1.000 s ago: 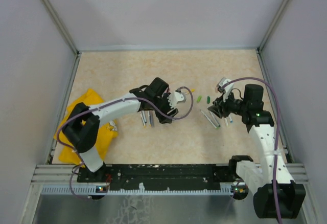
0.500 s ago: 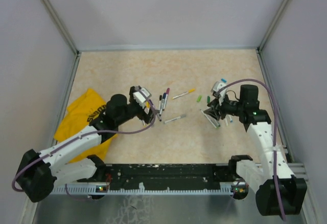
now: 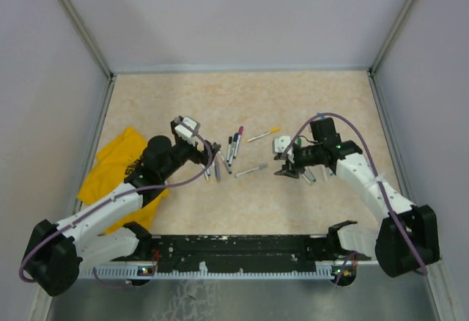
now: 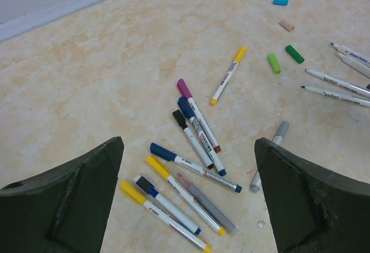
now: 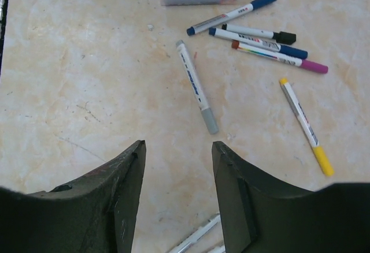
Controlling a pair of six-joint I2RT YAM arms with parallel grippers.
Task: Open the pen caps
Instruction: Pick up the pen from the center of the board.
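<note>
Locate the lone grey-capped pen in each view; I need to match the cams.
Top external: the grey-capped pen lies mid-table, just right of centre.
Left wrist: lower right, angled steeply.
Right wrist: centre, cap end lowest.
Shared landmark: the yellow-capped pen, lying alone nearby in all three.

We've got the pens (image 3: 230,149) bunched on the bench (image 3: 315,101), with the left gripper (image 3: 212,152) just beside them. The right gripper (image 3: 286,173) hangs near a lone grey pen (image 3: 251,169), and a yellow cloth (image 3: 110,168) lies far left.
</note>
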